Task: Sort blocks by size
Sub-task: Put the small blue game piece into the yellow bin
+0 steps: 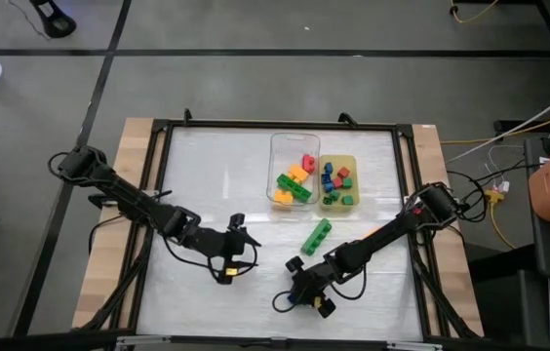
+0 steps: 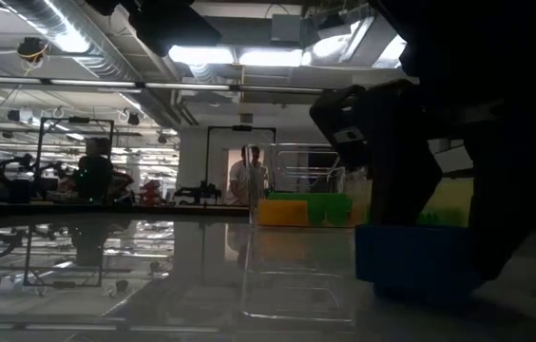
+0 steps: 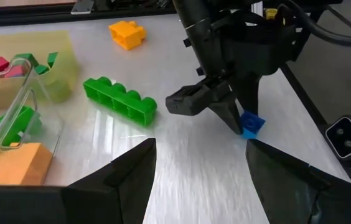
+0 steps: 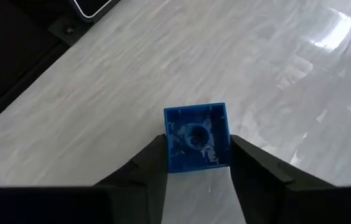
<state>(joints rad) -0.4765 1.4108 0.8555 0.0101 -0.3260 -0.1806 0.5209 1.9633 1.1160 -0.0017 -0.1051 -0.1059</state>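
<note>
A small blue block (image 4: 195, 137) lies on the table near its front edge, hollow underside up. My right gripper (image 4: 197, 155) is shut on it; the left wrist view shows the same gripper (image 3: 234, 121) slanting down beside the block (image 3: 251, 123). A long green studded block (image 1: 316, 236) lies flat just beyond it, and an orange block (image 3: 127, 33) lies farther right. Several sorted blocks sit in the clear tray (image 1: 277, 146) and the yellow tray (image 1: 354, 164). My left gripper (image 1: 236, 255) hovers open to the left, aimed at the right gripper. My right gripper pinches the blue block between its two fingers, one on each of two opposite side walls (image 4: 169, 146). The fingers slant down from the table's far right. The block rests on the table with its open underside (image 4: 195, 134) facing up.
The two trays stand side by side at the table's far middle. A black frame (image 1: 163, 185) borders the white table top. Bare table lies to the left of and in front of both grippers.
</note>
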